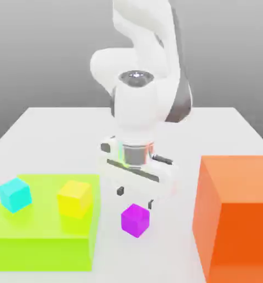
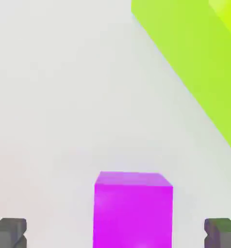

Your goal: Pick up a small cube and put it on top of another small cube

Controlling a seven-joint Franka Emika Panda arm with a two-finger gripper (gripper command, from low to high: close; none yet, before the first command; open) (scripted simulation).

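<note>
Our claw [image 1: 135, 198] hangs wide open above the purple cube [image 1: 135, 220]. In the exterior view, the yellow cube [image 1: 75, 199] sits on the green block [image 1: 42, 221], toward ten o'clock from the purple cube.

Nearest the magenta cube [image 2: 133, 213], whose near part is cut off by the hand view's edge, both fingertips [image 2: 8, 232] also run out of the picture, one on either side of it. Beyond the magenta cube, the green block [image 2: 195, 63] is cropped, and of the yellow cube [image 2: 229, 14] on it just a corner remains. In the exterior view, the orange block [image 1: 238, 232], well apart from the magenta cube, is cut by the exterior view's right and bottom edges.
</note>
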